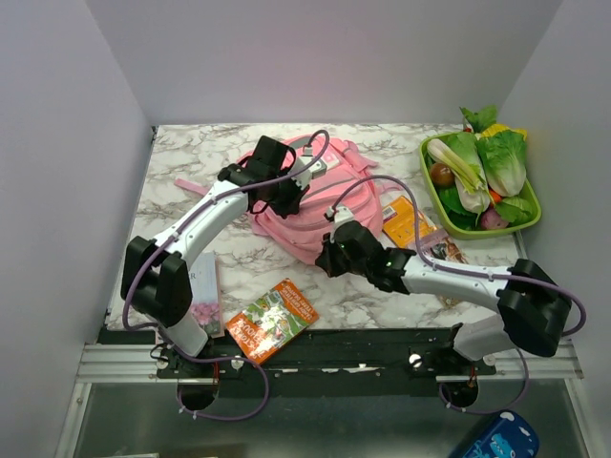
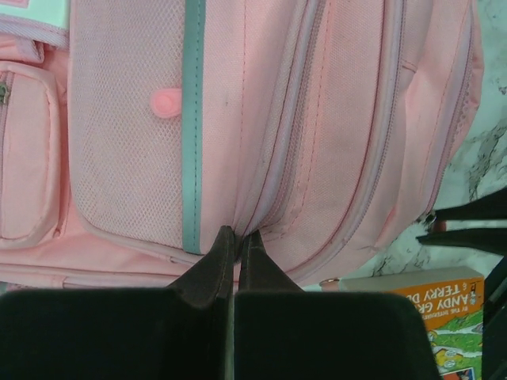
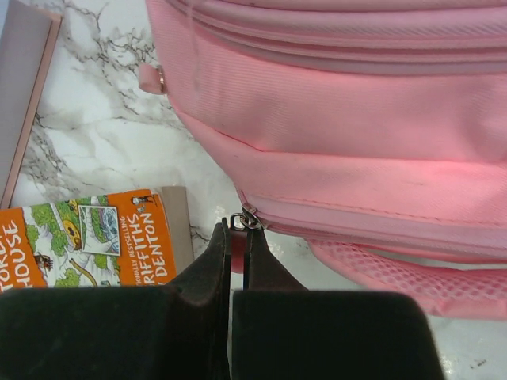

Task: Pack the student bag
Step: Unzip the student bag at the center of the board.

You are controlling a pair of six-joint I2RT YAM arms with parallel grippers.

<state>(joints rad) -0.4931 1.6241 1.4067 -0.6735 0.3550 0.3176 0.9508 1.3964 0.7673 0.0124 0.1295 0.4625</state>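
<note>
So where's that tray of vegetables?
From above, the green tray sits in the far right corner of the table, to the right of the pink bag.

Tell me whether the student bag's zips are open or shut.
Shut where visible: on the student bag, every zip track in both wrist views lies closed, no opening showing.

Matt woven cloth student bag (image 2: 333, 119), part mesh; shiny metal zip pull (image 3: 247, 222); smooth marble-look table (image 3: 103, 119); glossy paper book (image 3: 87, 237).
</note>
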